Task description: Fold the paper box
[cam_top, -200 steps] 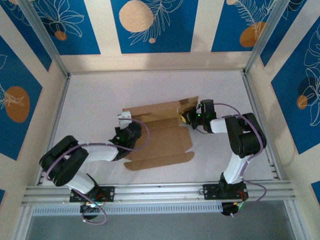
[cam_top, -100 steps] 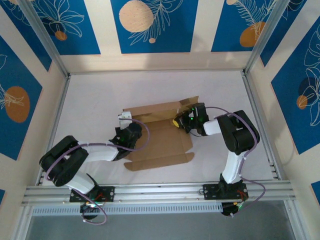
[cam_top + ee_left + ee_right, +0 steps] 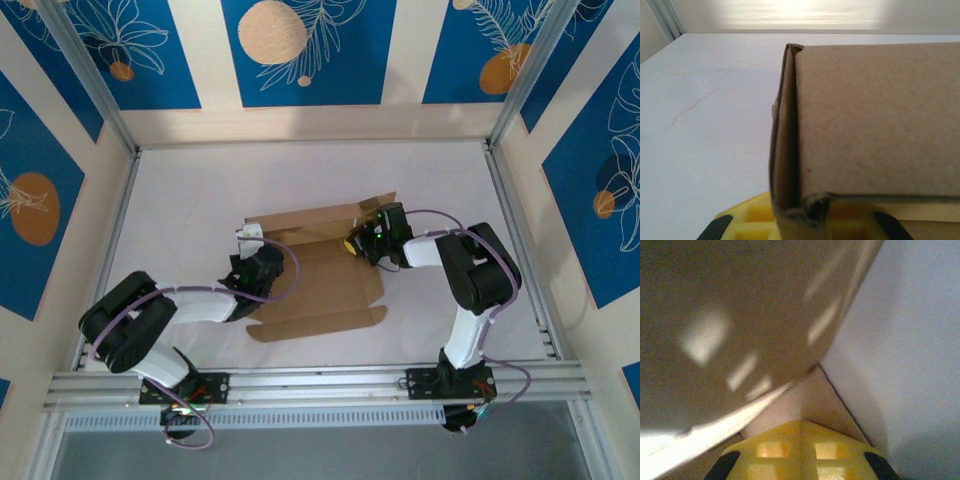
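Note:
The paper box (image 3: 325, 285) lies as a brown cardboard sheet mid-table, its back flap raised along the far edge. My left gripper (image 3: 247, 263) sits at the sheet's left edge. In the left wrist view a folded-up cardboard wall (image 3: 875, 120) stands between the yellow fingers (image 3: 747, 220) of my left gripper (image 3: 800, 222), which is shut on it. My right gripper (image 3: 356, 244) is low at the back right corner. Its yellow fingers (image 3: 775, 450) meet at a seam, shut, tip against a flat cardboard panel (image 3: 812, 400) under a tilted flap (image 3: 730, 315).
The white tabletop (image 3: 190, 190) runs out to metal frame rails, with an aluminium rail (image 3: 320, 385) along the near edge. Blue patterned walls (image 3: 300, 50) close in the back and both sides. Free room lies behind and left of the sheet.
My right gripper has moved left along the back flap towards the sheet's middle, and the back right corner flap stands about as it did. The left arm has stayed put.

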You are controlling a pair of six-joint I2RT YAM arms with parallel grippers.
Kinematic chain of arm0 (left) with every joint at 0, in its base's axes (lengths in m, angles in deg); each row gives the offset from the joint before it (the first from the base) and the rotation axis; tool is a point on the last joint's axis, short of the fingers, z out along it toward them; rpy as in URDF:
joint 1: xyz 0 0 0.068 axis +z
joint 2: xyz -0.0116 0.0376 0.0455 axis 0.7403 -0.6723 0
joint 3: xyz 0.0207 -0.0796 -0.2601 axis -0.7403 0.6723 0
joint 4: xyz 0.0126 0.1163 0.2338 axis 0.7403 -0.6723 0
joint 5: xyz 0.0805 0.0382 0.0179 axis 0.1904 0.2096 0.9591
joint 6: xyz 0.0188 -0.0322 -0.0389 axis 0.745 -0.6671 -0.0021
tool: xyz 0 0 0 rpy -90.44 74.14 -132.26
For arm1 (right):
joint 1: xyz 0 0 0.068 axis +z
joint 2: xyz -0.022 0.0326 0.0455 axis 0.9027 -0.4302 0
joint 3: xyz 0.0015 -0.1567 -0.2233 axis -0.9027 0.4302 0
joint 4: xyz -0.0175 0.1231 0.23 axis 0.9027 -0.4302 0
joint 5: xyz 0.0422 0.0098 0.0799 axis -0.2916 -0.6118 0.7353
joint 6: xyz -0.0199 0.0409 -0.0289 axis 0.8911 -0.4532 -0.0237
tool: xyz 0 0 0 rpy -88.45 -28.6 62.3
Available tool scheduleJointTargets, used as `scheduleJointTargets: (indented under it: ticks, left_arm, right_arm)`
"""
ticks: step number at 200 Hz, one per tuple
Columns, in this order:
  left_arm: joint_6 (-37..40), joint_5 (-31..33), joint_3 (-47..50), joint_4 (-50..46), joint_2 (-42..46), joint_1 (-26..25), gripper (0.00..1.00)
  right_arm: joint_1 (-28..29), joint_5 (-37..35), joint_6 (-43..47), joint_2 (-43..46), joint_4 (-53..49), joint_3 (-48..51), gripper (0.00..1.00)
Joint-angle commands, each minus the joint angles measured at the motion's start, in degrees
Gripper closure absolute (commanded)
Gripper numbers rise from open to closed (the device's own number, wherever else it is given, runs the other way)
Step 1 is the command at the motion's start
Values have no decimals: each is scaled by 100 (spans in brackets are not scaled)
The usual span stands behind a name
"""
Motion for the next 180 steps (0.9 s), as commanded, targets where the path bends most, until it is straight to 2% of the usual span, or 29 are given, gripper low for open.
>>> scheduleJointTargets:
  ticks: [1,16,54,76,92,109,140,155,180]
  left_arm:
    - [117,204,59,13,67,-71,100]
    - [129,232,57,15,115,-43,100]
    - [316,120,-12,139,126,50,100]
    - [542,-105,-4,404,85,87,100]
    - [849,-384,62,727,33,117,100]
    - [1049,-638,134,998,4,154,100]
    - [1271,-1117,166,1186,-81,228,100]
    - [1271,-1206,117,1146,-114,262,100]
    - [1178,-1125,16,984,-160,322,100]
  right_arm:
    - [-5,-271,935,845,-1509,-140,79]
    - [-123,-516,1187,1417,-2164,-106,73]
    - [-702,-533,1829,2722,-2966,257,74]
    - [-930,-1199,2631,3433,-3481,193,75]
    - [-1238,-1617,3103,3585,-3644,-119,76]
    - [-1633,-1653,3286,3316,-3669,-643,75]
    - [-2099,-1630,3448,2063,-3918,-1866,71]
    - [-2244,-1227,3590,1335,-4180,-2522,70]
    - [-2340,-41,3781,280,-4518,-3214,72]
